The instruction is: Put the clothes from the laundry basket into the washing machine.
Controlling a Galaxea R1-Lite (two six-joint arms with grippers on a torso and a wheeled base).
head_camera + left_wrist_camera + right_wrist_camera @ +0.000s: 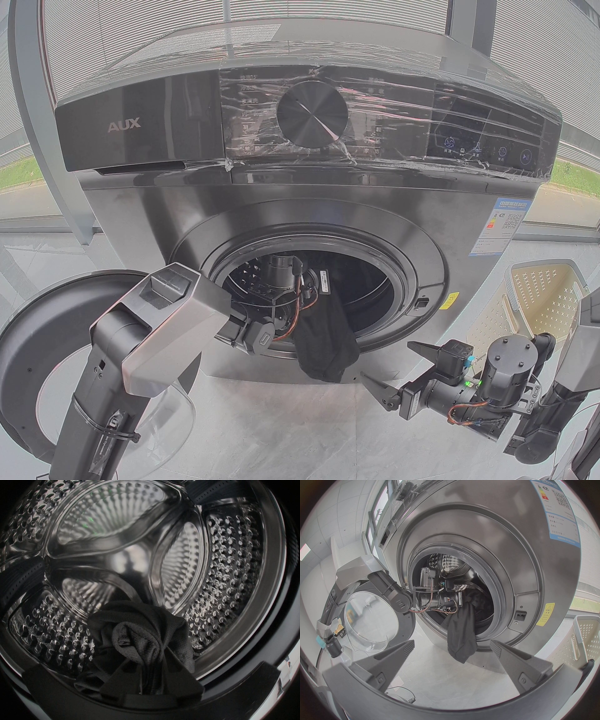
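Grey tile floor [281,431], windows [550,56] behind washing machine [156,212]. Black garment [325,337] hangs over drum lip [387,315] at 6 o'clock, long axis vertical, tail floorward; left gripper [143,680] clamps its top. Right gripper [390,362] spread, empty

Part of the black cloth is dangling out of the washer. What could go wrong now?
The black cloth drapes over the rim of the washing machine, part inside, part dangling outside. It might slide out onto the floor. If the door closed now, it would probably pinch the cloth.
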